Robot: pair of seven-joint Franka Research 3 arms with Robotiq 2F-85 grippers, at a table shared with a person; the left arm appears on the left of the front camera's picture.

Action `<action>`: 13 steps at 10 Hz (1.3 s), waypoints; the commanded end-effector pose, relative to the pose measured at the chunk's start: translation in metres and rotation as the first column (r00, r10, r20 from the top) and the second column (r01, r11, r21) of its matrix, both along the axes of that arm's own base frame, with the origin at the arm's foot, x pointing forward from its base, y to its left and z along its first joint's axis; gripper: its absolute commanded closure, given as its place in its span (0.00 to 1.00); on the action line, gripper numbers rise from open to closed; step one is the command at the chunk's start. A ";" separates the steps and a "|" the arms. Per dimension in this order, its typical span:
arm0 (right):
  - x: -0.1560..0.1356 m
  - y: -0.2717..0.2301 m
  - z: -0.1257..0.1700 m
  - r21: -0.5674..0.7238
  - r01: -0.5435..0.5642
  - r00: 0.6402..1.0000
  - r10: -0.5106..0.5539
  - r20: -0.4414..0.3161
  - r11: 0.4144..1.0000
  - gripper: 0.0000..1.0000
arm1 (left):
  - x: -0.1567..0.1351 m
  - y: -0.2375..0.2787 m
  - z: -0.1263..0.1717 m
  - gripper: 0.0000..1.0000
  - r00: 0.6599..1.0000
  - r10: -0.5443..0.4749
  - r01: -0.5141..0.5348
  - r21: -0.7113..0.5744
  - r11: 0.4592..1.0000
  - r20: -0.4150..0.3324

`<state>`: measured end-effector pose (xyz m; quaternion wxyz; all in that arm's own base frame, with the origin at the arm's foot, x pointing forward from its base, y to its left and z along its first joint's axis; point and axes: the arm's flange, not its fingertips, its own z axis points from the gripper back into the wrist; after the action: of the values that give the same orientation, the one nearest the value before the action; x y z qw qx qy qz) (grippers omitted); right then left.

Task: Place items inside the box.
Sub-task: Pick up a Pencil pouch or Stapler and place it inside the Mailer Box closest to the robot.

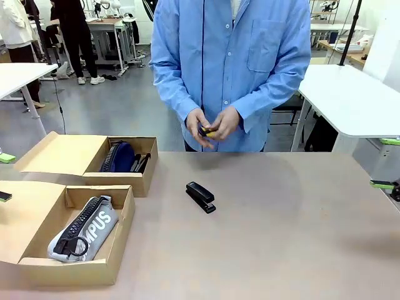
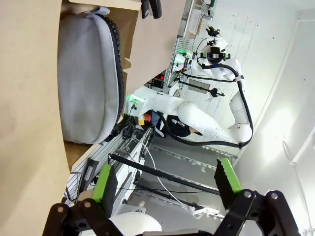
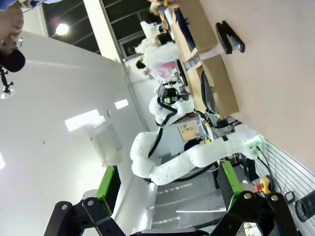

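A person in a blue shirt holds a yellow utility knife (image 1: pixel 209 132) in both hands over the table's far edge. A black stapler (image 1: pixel 200 197) lies mid-table, also seen as the stapler (image 3: pixel 230 37). At the left stand two open cardboard boxes. The near box (image 1: pixel 69 272) holds a grey "CAMPUS" pencil case (image 1: pixel 84 229), which is close ahead as the grey case (image 2: pixel 88 73). The far box (image 1: pixel 119 183) holds a navy case (image 1: pixel 120 156) and dark items beside it. My left gripper (image 2: pixel 166 184) is open and empty beside the near box. My right gripper (image 3: pixel 167 184) is open and empty, off the table's right side.
Both boxes have their lids (image 1: pixel 59 153) folded out to the left. White tables (image 1: pixel 353 100) stand behind the person on either side. Green finger pads (image 1: pixel 382 184) poke in at the front view's right edge. The table's right is bare brown surface.
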<state>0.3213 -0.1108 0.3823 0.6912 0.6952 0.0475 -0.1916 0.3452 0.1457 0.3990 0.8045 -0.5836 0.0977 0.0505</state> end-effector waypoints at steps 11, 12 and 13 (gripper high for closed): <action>0.003 0.025 0.029 -0.013 -0.062 0.998 0.062 -0.001 0.998 0.00 | -0.005 0.000 0.001 0.00 1.000 -0.023 0.023 -0.001 1.000 0.013; 0.003 0.024 0.023 -0.036 -0.068 0.997 0.069 0.018 0.997 0.00 | -0.005 0.000 0.001 0.00 1.000 -0.023 0.023 -0.001 1.000 0.013; 0.012 0.064 0.027 -0.152 -0.264 0.955 0.280 0.098 0.952 0.00 | -0.005 0.000 0.001 0.00 1.000 -0.023 0.023 -0.001 1.000 0.013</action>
<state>0.3250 -0.0740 0.4051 0.7257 0.6712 0.0723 -0.1325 0.3453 0.1454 0.3990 0.8045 -0.5836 0.0979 0.0503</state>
